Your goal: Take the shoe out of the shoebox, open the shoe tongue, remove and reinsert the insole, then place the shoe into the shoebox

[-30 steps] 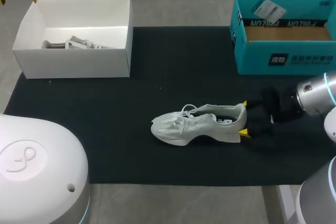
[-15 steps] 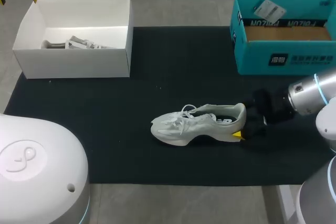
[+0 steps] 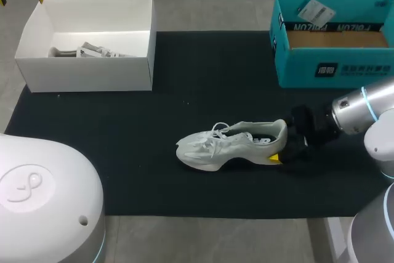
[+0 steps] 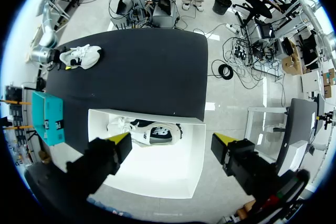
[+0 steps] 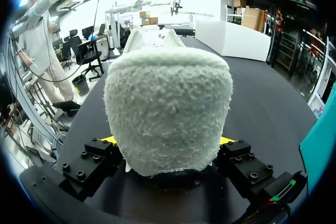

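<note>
Nearest the robot, at 7 o'clock of the head view, the left arm's white housing [image 3: 43, 201] rises over the table's near edge. Past it a black mat [image 3: 123, 152] covers the tabletop. Just toward 5 o'clock from the mat's middle rests the pale shoe [image 3: 231, 146], its toe to 9 o'clock and its heel [image 3: 281, 131] to 3 o'clock, with a dark insole showing in the opening. The right arm [image 3: 360, 112] comes in low from 3 o'clock, and the right tool [image 3: 281, 145] sits at the heel. In the right wrist view the fuzzy-lined heel fills the space straight ahead of that tool. Whether the tool is pinching the heel or only straddling it, I cannot tell. Farther off, at 2 o'clock, a teal box [image 3: 345, 69] stands on the mat's far edge with a card [image 3: 314, 12] propped inside against its far wall. At 10 o'clock stands a white box [image 3: 86, 75] holding a second shoe [image 3: 92, 50]. The left tool [image 4: 172, 141] hangs high over that white box, spread wide with nothing in its grasp. The second shoe lies directly under it in the left wrist view.
</note>
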Tool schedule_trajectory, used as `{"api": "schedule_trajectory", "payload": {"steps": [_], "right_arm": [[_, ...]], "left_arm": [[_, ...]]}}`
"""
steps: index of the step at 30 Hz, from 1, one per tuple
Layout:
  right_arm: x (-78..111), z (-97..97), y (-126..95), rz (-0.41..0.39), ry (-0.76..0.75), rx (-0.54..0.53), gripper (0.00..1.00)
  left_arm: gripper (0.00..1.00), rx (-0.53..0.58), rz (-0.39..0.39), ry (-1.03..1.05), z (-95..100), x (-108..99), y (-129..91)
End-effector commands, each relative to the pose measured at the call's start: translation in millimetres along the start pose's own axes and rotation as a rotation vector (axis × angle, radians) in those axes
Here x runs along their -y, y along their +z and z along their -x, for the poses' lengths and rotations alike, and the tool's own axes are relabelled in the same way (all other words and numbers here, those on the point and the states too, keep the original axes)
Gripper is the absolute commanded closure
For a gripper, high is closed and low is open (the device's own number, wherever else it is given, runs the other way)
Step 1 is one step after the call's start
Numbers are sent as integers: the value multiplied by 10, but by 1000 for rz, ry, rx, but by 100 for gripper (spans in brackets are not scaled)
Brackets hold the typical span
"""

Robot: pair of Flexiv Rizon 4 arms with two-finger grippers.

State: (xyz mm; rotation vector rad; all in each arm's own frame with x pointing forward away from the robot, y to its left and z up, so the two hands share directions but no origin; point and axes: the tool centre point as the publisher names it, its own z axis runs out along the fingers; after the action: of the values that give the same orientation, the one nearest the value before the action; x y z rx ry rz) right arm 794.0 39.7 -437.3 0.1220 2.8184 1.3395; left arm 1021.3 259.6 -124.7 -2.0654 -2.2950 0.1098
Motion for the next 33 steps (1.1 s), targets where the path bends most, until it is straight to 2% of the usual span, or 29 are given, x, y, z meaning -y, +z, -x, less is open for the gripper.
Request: {"api": "schedule_trajectory", "payload": {"steps": [1,25,28,29,30,32,33], "right_arm": [[10,20,49,-3,1,3,100],[10,20,49,-3,1,3,100],[10,20,49,-3,1,3,100],[10,20,49,-3,1,3,100],[10,20,49,-3,1,3,100],[10,20,49,-3,1,3,100],[10,20,49,-3,1,3,100]], "left_arm": [[0,-2,1,1,-5,-2,-3],[0,-2,1,1,-5,-2,-3],[0,92,-72,-308,-14,12,-76],[0,58,-97,-455,-19,18,-76],[0,144,-96,-523,-16,61,-84],[0,151,-104,-753,-23,144,-81],[0,194,-96,-820,-22,209,-96]]}}
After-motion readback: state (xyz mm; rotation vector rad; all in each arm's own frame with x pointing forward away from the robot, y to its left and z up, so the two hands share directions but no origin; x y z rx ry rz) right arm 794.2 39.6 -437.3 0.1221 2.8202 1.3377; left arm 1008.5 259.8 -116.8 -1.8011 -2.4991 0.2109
